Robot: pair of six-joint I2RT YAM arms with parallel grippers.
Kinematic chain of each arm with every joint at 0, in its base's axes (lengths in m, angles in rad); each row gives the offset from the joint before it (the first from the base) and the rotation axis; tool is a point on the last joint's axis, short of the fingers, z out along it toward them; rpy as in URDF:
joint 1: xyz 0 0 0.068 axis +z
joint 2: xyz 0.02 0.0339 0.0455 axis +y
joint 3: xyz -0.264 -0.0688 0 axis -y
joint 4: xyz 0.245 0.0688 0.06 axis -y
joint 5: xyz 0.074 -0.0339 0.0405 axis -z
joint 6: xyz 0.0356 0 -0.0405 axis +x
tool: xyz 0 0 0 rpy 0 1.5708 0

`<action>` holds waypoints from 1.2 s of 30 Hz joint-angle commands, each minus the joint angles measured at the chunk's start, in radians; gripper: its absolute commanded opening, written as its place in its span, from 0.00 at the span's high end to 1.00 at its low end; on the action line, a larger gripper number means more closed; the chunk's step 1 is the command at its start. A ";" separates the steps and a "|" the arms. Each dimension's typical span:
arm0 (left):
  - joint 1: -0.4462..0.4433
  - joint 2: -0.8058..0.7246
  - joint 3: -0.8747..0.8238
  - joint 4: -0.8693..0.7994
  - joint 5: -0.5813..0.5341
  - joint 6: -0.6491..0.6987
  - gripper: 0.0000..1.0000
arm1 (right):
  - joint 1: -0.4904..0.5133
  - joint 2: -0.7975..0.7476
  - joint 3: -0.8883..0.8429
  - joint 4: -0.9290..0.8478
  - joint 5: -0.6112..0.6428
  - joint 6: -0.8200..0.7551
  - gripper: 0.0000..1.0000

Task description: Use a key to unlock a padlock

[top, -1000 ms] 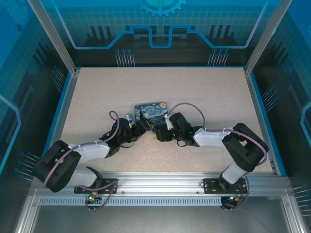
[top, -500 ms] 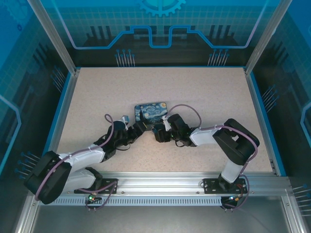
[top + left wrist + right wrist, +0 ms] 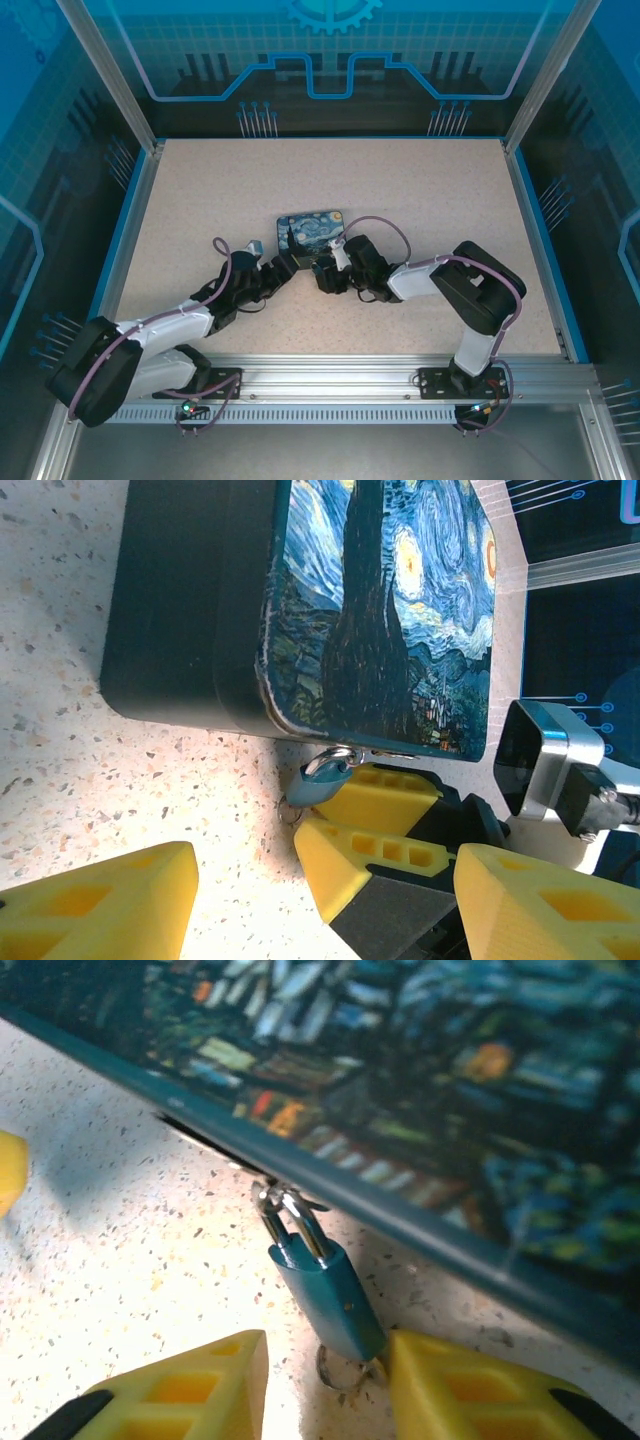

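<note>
**Padlock** (image 3: 325, 1290), small and teal, hooked through the hasp (image 3: 262, 1198) on the near edge of the painted box (image 3: 380, 610), body low against the speckled surface (image 3: 400, 190).

**Right pincer** (image 3: 322, 272) down at the surface, yellow fingers (image 3: 190, 1390) parted and straddling the lock's lower end. One finger touching or nearly so, a gap beside the other, so nothing clamped.

**Left pincer** (image 3: 283, 266) wide open and empty, just beside the box's corner.

**Judged step:** steadying the lock body ahead of keying.

**Next move, likely:** a firm, square pinch on the body without twisting the hasp, keyway kept reachable.

**Hard to make out:** small wire ring (image 3: 340, 1370) at the lock's base, partly hidden between the fingers. Key not made out; whether attached there or already inserted, impossible to tell. Keyway out of sight. Box print blurred in the right wrist view.
</note>
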 commanded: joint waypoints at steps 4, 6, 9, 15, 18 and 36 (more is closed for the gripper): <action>0.006 -0.014 -0.014 -0.024 -0.009 0.036 0.30 | 0.004 -0.011 -0.002 0.041 -0.047 -0.006 0.78; 0.005 -0.017 -0.015 -0.026 -0.004 0.035 0.30 | 0.003 -0.016 -0.002 0.043 -0.054 0.001 0.85; 0.005 -0.016 -0.019 -0.019 0.005 0.027 0.30 | 0.004 -0.024 0.000 0.037 -0.064 0.016 0.92; -0.012 0.017 -0.008 0.026 0.029 0.014 0.31 | 0.003 -0.059 -0.012 0.018 -0.060 0.055 0.96; -0.032 0.059 0.002 0.065 0.037 0.010 0.34 | -0.001 -0.070 -0.016 0.020 -0.082 0.084 0.96; -0.081 0.107 0.016 0.091 -0.021 0.022 0.42 | -0.009 -0.041 0.002 -0.017 -0.057 0.112 0.72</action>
